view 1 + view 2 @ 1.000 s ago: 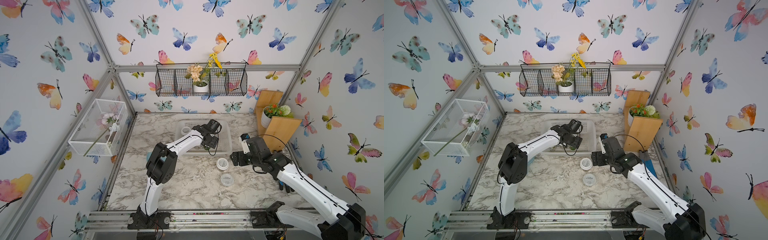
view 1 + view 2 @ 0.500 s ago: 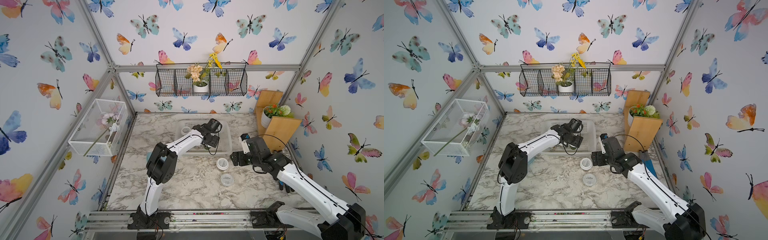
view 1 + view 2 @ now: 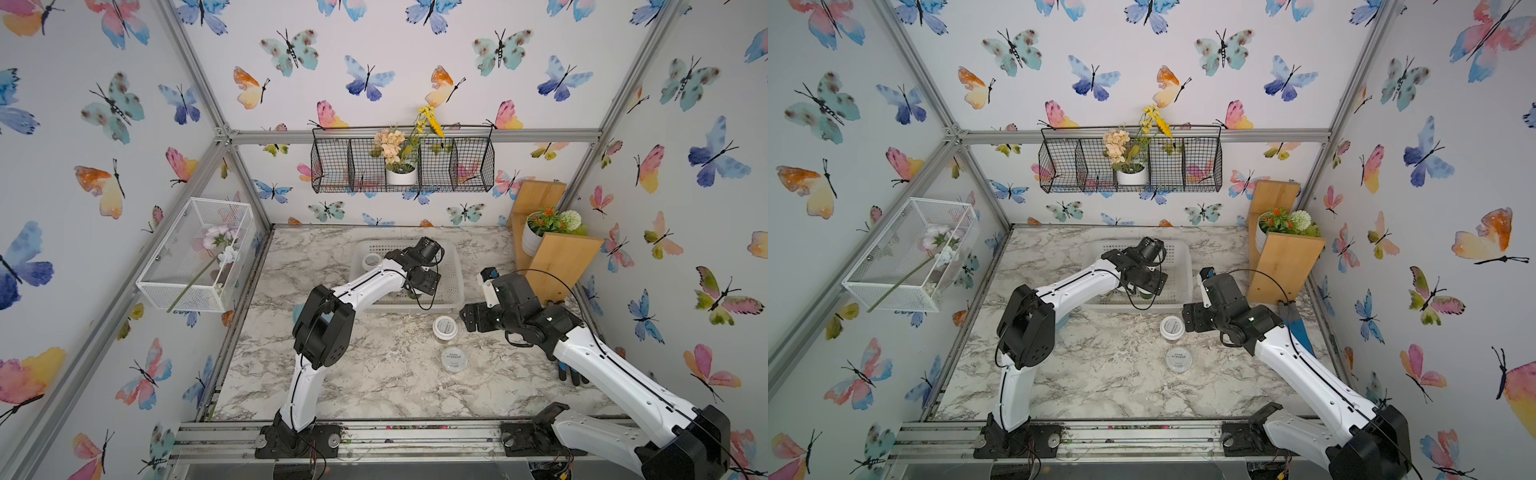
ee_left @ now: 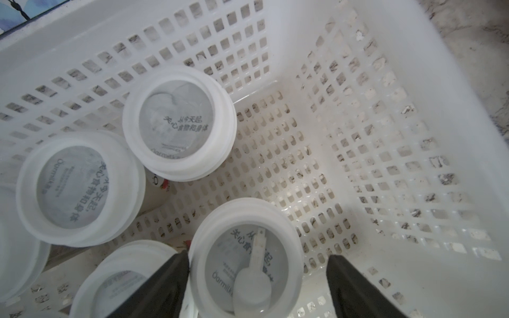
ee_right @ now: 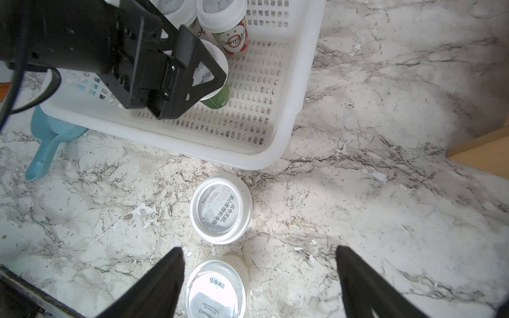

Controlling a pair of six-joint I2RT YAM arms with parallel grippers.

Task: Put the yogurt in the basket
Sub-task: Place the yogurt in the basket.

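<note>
The white perforated basket stands at the back middle of the marble table. My left gripper is down inside it, open around a yogurt cup with a white-rimmed lid. One finger touches the cup and the other stands apart from it. Several more yogurt cups sit in the basket. On the table in front of it are a white-rimmed yogurt and a flat-lidded yogurt. My right gripper hangs open above them, empty.
A blue scoop lies against the basket's near left side. A wooden shelf with a flower pot stands at the back right. A black wire basket hangs on the back wall and a white mesh box on the left wall.
The left gripper's jaws have spread wider around the cup in the basket. The right arm has stayed where it was.
</note>
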